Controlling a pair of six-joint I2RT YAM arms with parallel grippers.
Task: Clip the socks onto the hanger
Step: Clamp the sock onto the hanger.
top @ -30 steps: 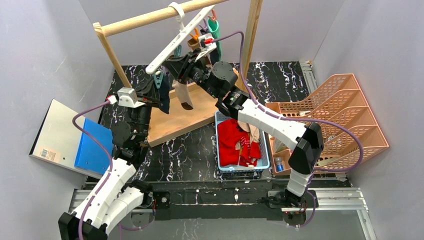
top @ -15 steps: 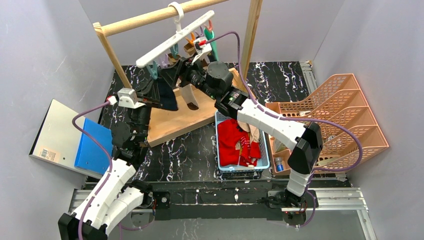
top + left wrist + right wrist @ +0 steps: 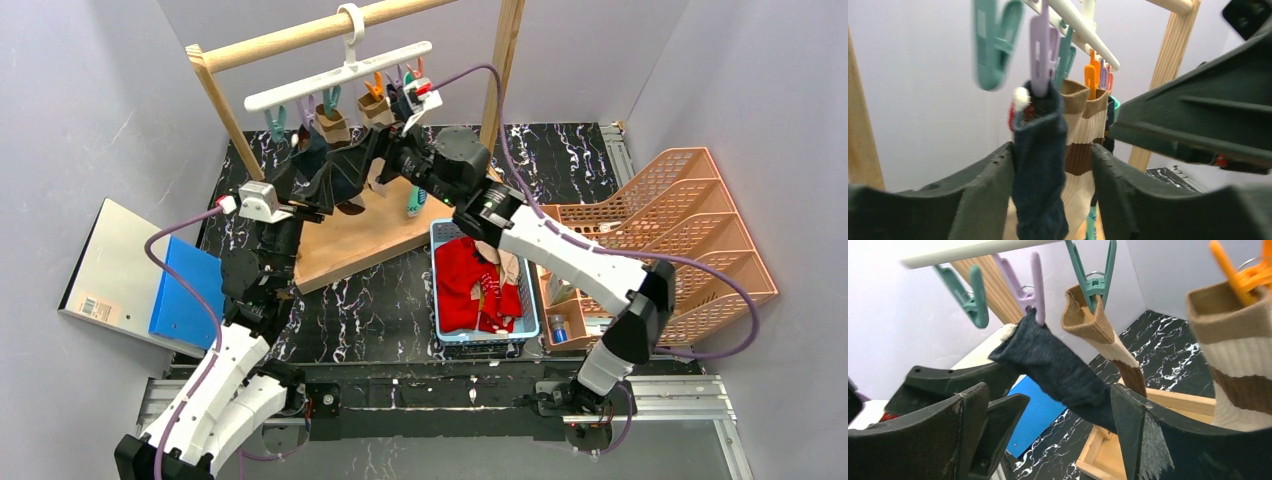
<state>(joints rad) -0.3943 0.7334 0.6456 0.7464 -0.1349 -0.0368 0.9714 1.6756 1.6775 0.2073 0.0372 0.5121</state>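
Left wrist view: navy sock (image 3: 1040, 165) clipped at twelve o'clock; left hand (image 3: 1052, 150) and right hand (image 3: 1048, 390) wide around it. I fear backing out snags it loose.

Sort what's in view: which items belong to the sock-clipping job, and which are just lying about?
Job: hanger; navy sock on its purple clip; banded socks; red socks in the blue basket.
Lying about: orange file tray; blue box; grey sheet.
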